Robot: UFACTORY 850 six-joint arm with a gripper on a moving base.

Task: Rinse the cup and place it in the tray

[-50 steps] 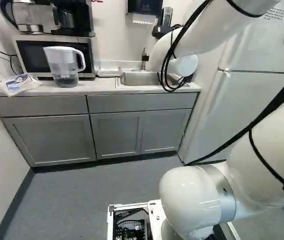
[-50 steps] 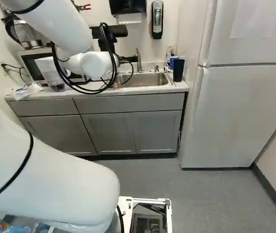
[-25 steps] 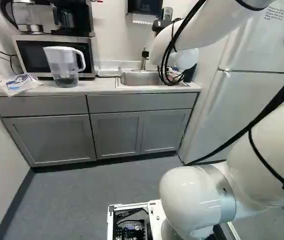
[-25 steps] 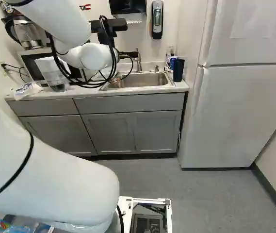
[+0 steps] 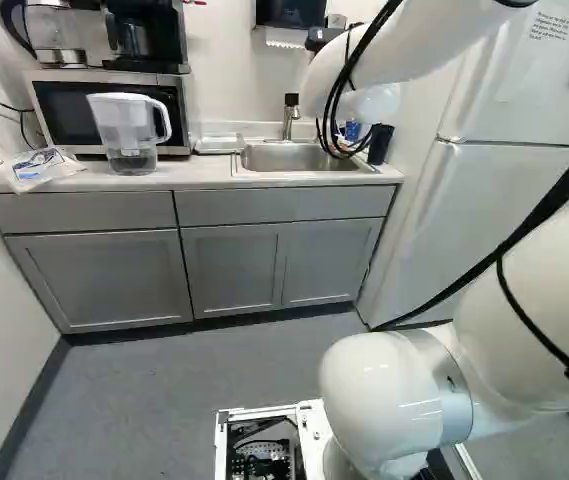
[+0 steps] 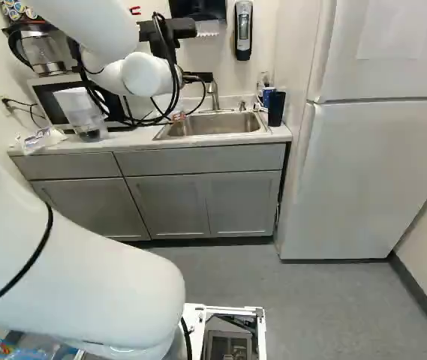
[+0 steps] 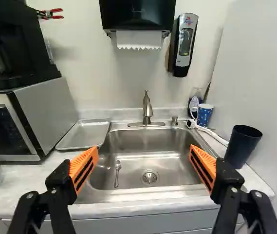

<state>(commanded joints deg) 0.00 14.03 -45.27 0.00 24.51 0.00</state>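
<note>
Your hand (image 7: 144,153) is open, its fingers wide apart with nothing between them, and it faces the sink (image 7: 133,141). What counts now is sideways: the dark cup (image 7: 243,146) stands on the table (image 7: 260,183) to the hand's right, just outside the right finger, its long axis upright. You'd likely need to shift right before going forward and down, or that finger could knock it. The tray (image 7: 87,134) lies on the opposite side, ahead and left of the hand, with the faucet (image 7: 147,109) ahead, between the two. A blue patterned cup (image 7: 205,114) is farther ahead, also to the right; you can't be sure which cup is meant, though the dark one is nearer. The dark cup's inside is too dark to read, its foot is partly masked by the right finger, and the arm and cables (image 5: 336,110) mask the hand in the left base view.
</note>
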